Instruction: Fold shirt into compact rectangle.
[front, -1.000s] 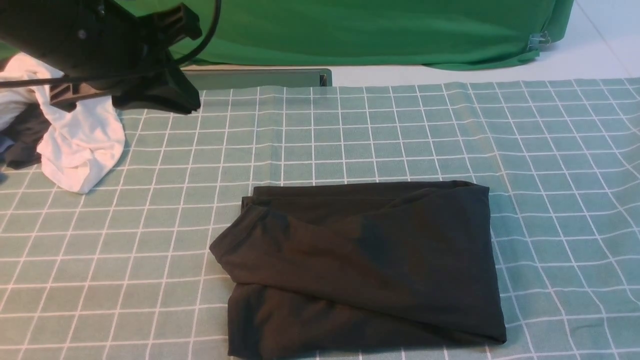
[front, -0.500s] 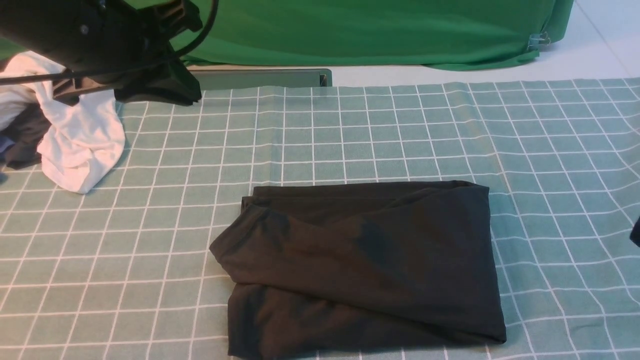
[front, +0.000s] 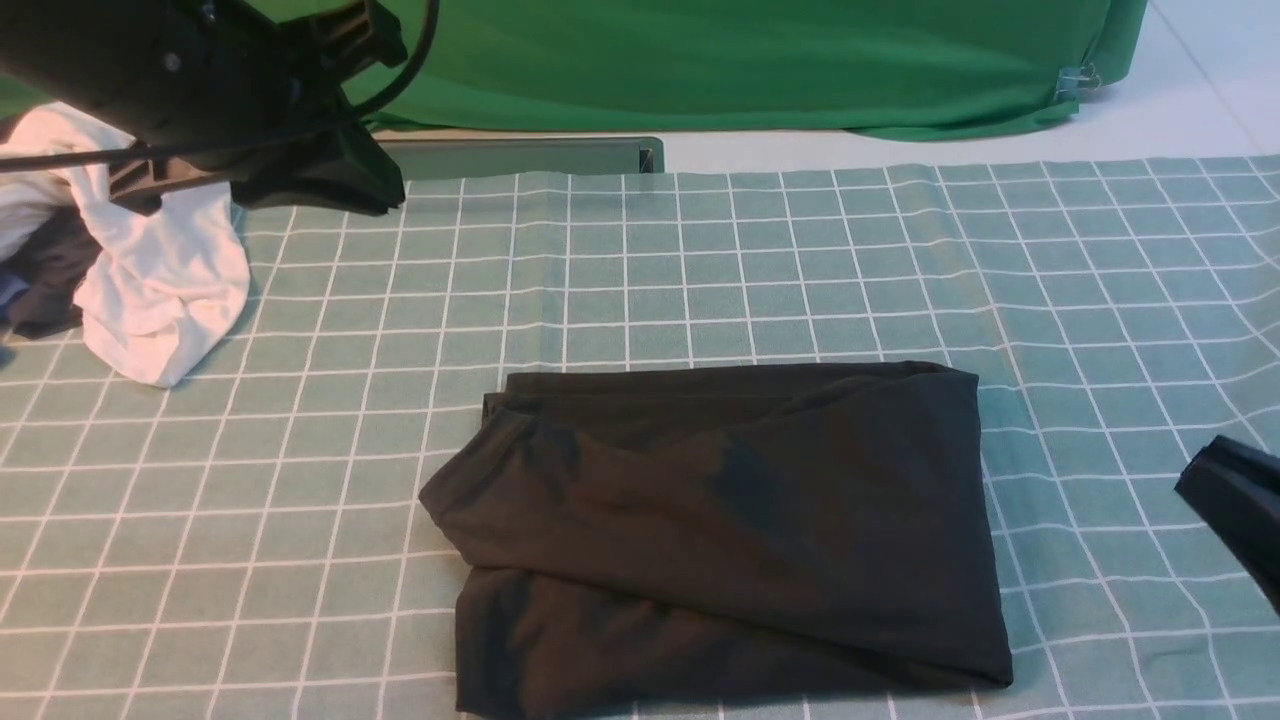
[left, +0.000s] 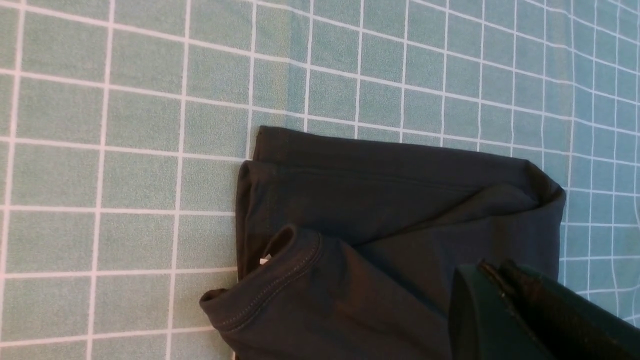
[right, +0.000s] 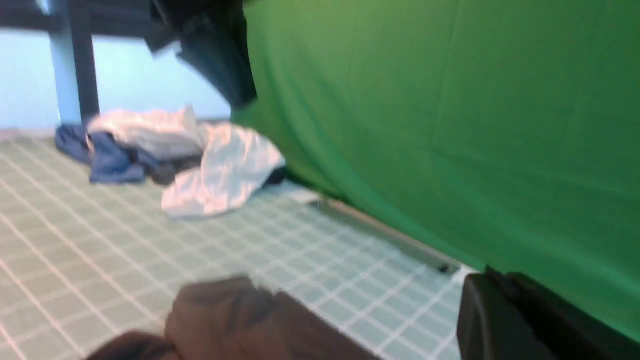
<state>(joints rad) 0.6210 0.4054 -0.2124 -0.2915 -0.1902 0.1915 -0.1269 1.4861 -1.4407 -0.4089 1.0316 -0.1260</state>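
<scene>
The black shirt (front: 720, 530) lies folded in a rough rectangle on the checked tablecloth, near the front centre, and nothing is touching it. Its collar edge shows in the left wrist view, where the shirt (left: 380, 200) fills the middle. My left gripper (front: 380, 195) hangs high at the back left, far from the shirt, with its fingers (left: 492, 270) pressed together and nothing between them. The right gripper (front: 1205, 480) pokes in at the right edge, beside the shirt and apart from it. It looks shut (right: 492, 277) in the blurred right wrist view.
A crumpled white garment (front: 160, 290) lies on a dark cloth (front: 45, 285) at the far left, under the left arm. A green backdrop (front: 750, 60) and a grey bar (front: 520, 157) close off the back. The tablecloth (front: 700, 260) covers the whole table.
The right gripper has come into view from the right edge and moved leftward towards the shirt. The left arm has stayed almost still. The shirt has not moved.
</scene>
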